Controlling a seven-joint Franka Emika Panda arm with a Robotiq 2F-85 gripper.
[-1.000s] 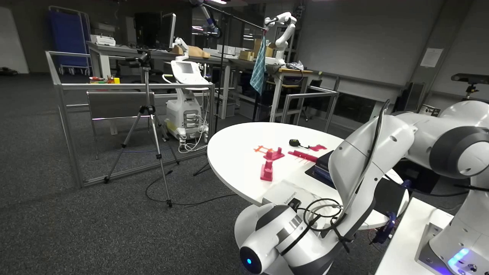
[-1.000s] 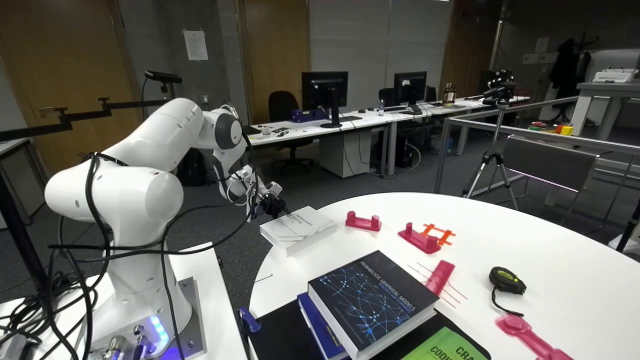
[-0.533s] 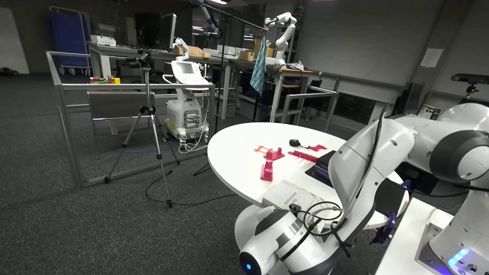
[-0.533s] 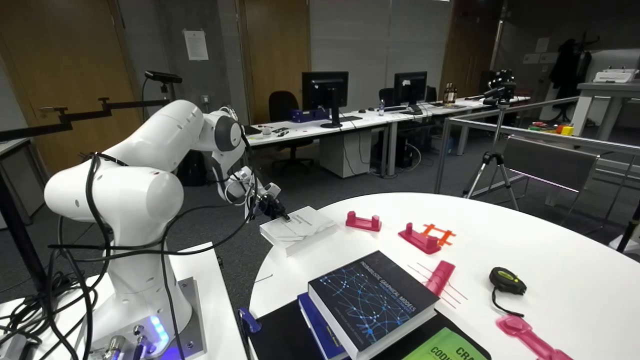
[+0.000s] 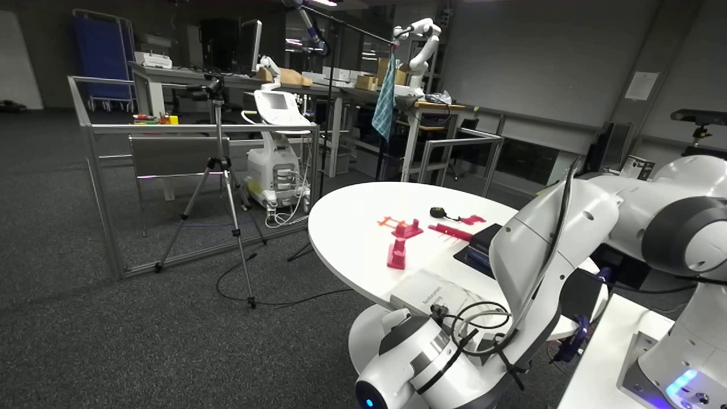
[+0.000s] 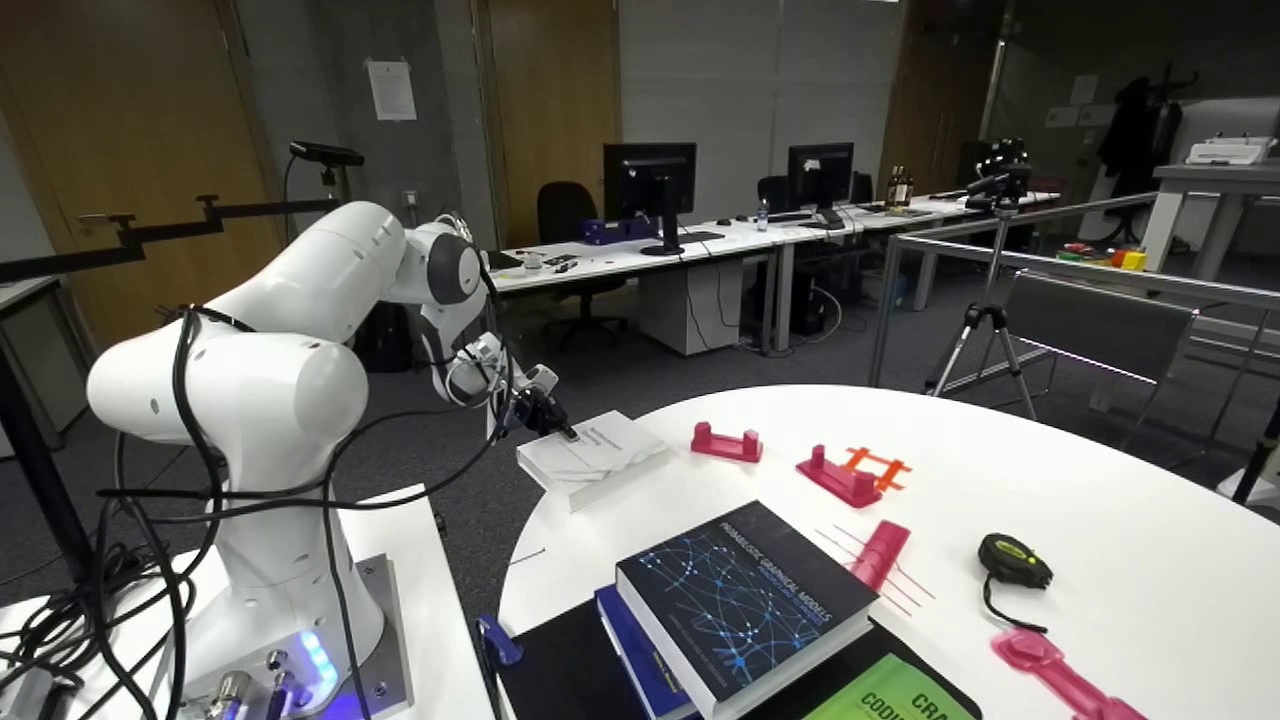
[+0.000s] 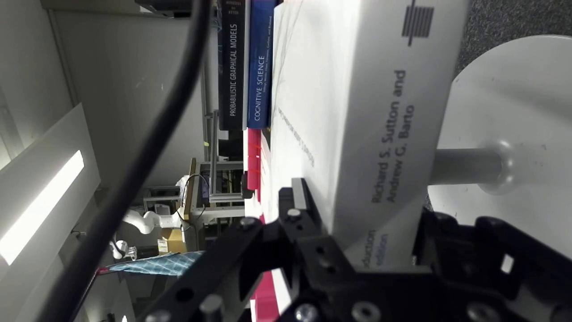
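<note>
A: The pincer [image 7: 365, 219] clamps the white book [image 6: 606, 455] at its spine, jaws above and below, parted only by its thickness!
B: And where's that book?
A: At the edge of the counter [image 6: 960, 435], cover up, a red stand [image 6: 727, 450] near it, the dark book [image 6: 750, 595] farther off!

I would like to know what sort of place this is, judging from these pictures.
Most likely a robotics research lab. The signs are a second white robot arm in the background, a tripod, and the books Probabilistic Graphical Models and Cognitive Science.
</note>
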